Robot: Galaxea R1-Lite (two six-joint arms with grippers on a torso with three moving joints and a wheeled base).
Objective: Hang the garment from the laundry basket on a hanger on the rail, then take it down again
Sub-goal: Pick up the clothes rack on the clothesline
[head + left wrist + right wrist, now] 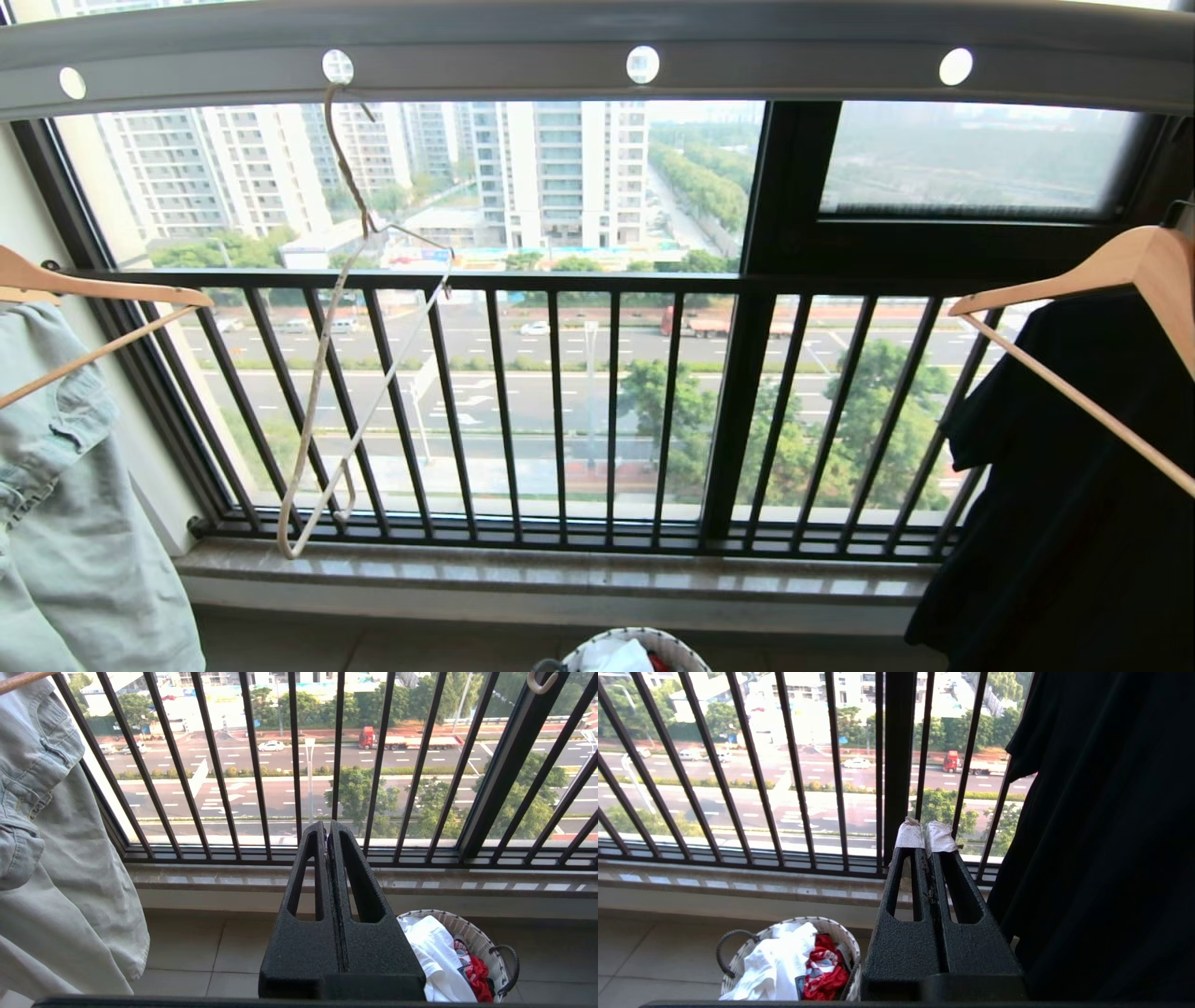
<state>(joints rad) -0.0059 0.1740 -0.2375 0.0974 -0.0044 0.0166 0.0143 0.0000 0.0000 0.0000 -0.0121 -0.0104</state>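
Note:
The white garment (pixel 434 952) lies crumpled in the laundry basket (pixel 472 926) on the tiled floor, beside a red garment (pixel 479 975). In the right wrist view the same white garment (pixel 773 966) fills the laundry basket (pixel 840 933). The basket's rim (pixel 672 641) peeks in at the head view's lower edge. The thin cream hanger (pixel 350 373) dangles empty from a hole in the pale grey rail (pixel 597 56). My left gripper (pixel 327 828) is shut and empty, above the floor left of the basket. My right gripper (pixel 926 833), tips wrapped in white tape, is shut and empty, right of the basket.
A black barred window railing (pixel 560 411) and stone sill (pixel 560 569) run across in front. A pale denim piece (pixel 65 523) hangs on a wooden hanger (pixel 93 299) at the left. A black garment (pixel 1074 485) hangs on a wooden hanger (pixel 1120 271) at the right.

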